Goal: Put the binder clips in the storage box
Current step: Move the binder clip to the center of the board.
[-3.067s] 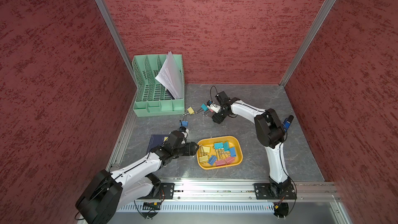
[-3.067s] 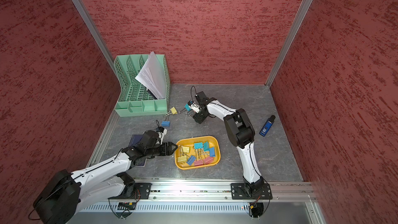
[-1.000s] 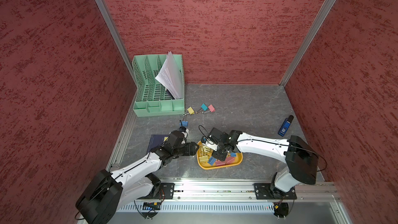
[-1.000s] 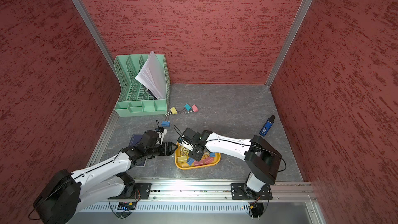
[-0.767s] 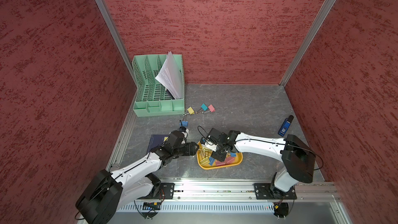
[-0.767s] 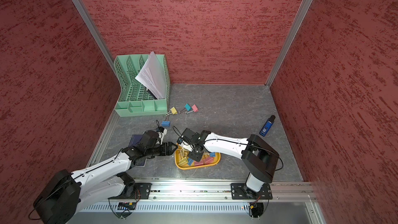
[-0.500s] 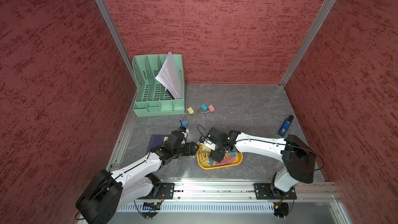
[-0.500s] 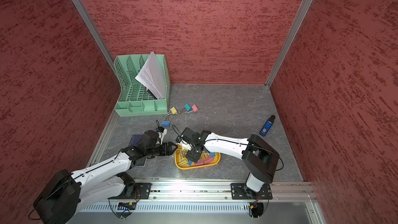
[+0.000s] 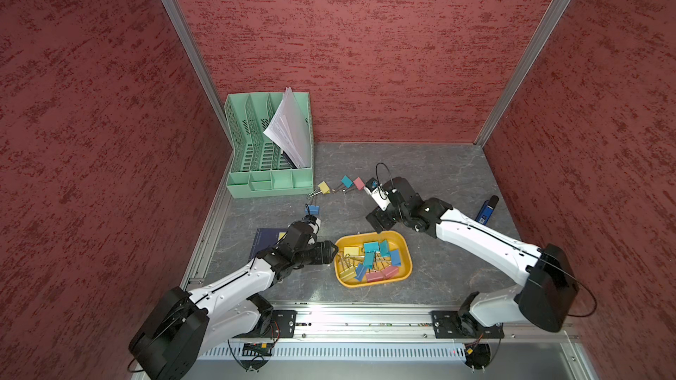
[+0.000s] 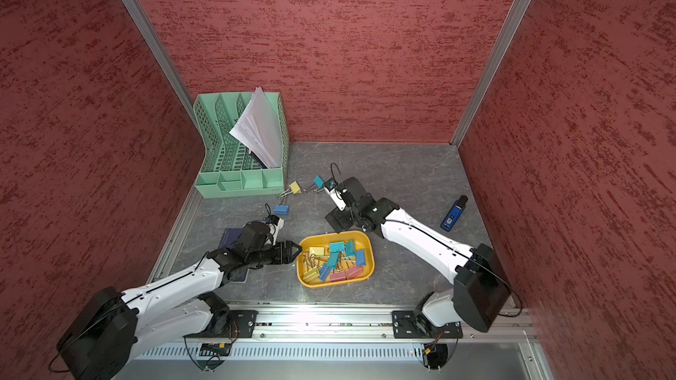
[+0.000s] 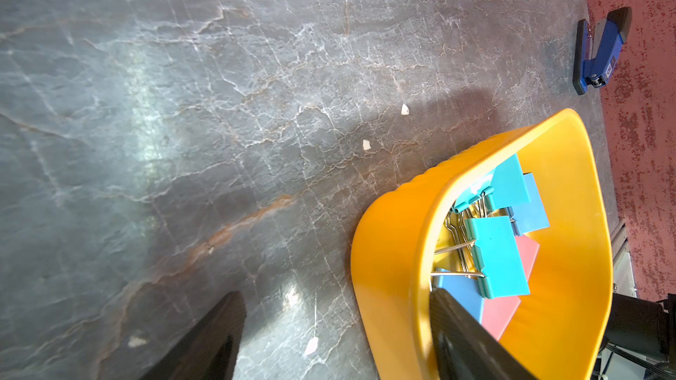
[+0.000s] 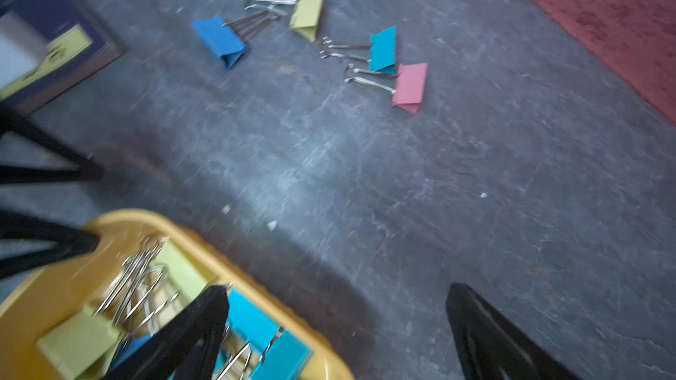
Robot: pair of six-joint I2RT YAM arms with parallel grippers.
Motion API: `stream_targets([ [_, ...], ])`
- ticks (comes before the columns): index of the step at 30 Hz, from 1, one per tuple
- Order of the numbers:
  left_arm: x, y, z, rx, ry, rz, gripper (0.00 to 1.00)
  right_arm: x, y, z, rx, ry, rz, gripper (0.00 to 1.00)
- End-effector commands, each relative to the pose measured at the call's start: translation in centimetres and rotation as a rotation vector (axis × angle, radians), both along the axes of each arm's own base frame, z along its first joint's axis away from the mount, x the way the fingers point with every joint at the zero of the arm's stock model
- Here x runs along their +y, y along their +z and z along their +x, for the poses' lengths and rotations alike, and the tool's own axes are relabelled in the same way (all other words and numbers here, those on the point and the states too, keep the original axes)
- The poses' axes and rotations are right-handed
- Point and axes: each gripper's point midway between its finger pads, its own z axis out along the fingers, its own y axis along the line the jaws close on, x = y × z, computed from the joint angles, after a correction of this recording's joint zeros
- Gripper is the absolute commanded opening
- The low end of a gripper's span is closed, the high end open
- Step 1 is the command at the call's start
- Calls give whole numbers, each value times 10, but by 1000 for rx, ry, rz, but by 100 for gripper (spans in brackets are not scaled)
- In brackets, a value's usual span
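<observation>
Four binder clips lie loose on the grey table [image 9: 420,173], while the rest, a jumble of yellow, teal, blue and pink, sit inside the storage box [image 9: 408,265] near the front rail.

The right gripper [image 9: 379,219] hovers above bare table at the box's 12 o'clock, jaws spread wide with nothing between them (its wrist view is smeared by motion, but the gap is plain).

From those jaws the pink clip [image 9: 359,183] lies near at about 11 o'clock, the teal clip [image 9: 346,180] just beside it, the yellow clip [image 9: 323,187] farther along toward 10, close to the mint-green file organizer [image 9: 256,180]. The pink and teal clips' wire handles trail toward roughly 8 o'clock, so each clip's length runs slantwise to the table's edges.

The blue clip [image 9: 312,209] sits apart from the other three, at the right gripper's 9 o'clock.

The left gripper [image 9: 331,250] rests at the box's 9 o'clock end, jaws parted and astride the box wall, one finger inside the rim and one out, clamping nothing.

The right arm is likely the nearer hand for the pink and teal clips. The blue one is closer to the left gripper, at its 11 o'clock. A next reach would probably go up-left from the right jaws, turned to cross the pink clip's body.
</observation>
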Motion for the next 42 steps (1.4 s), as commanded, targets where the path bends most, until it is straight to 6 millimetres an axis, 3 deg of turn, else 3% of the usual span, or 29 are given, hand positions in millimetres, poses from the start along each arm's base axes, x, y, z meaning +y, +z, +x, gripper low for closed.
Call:
stream_targets([
  [1,6,-7,-2,18,3,42,82,5,-26,38,33,-76,-59,98],
  [5,6,-7,-2,20,1,43,82,15,-37,77,-23,-34,-125,98],
  [8,7,-8,-2,21,3,46,82,1,-35,117,10,-134,-77,98],
  [11,7,-9,-2,25,3,49,82,-4,-33,146,37,-186,-29,90],
  [14,6,-10,-1,32,-1,55,82,4,-37,163,67,-180,-12,68],
  [16,5,-11,-1,35,-2,58,82,8,-45,174,87,-178,-10,43],
  [19,5,-12,-1,38,-4,59,82,17,-58,184,120,-165,-1,17],
  [29,5,-12,-1,40,-1,60,82,43,-85,193,211,-77,22,20],
  [42,5,-13,-1,41,-2,62,82,57,-99,204,250,-51,46,22],
])
